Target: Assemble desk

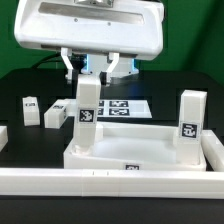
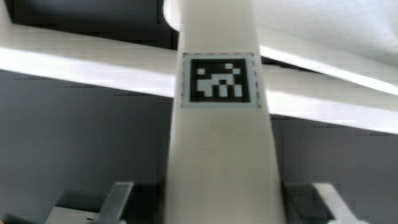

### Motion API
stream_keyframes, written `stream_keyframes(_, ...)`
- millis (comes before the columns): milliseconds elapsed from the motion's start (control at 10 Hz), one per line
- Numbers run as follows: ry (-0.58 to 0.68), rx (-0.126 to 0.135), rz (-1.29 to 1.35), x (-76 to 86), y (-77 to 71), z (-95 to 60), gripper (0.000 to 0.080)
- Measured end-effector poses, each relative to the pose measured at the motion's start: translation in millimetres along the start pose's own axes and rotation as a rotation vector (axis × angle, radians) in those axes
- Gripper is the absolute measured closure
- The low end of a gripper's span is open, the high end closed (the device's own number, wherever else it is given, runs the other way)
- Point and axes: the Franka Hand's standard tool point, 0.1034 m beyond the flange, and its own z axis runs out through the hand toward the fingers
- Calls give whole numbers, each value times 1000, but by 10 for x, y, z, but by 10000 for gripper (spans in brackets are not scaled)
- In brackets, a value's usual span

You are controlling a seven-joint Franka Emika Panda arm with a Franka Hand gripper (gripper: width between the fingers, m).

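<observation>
One white leg (image 1: 88, 112), grasped at its top by my end effector (image 1: 90, 76), stood upright at the tabletop's (image 1: 140, 142) corner; fitting was in hand, next likely needing a straight twist down.

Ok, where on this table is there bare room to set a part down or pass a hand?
Bare black table lies between the loose legs and the front rail; another patch sits between the marker board and the standing leg. Crowded around the pincer and the centre leg.
</observation>
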Motion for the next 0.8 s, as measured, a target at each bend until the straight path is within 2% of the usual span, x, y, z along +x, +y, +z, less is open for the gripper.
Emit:
stream_keyframes(200,-4,-1,0,-25,2,26,509)
stream_keyframes(500,75,-34,-6,-46,9,16,509)
stream_keyframes(700,92,-41,-8,-52,4,9,509)
stream_keyframes(800,92,-40,-8,-53,4,9,448)
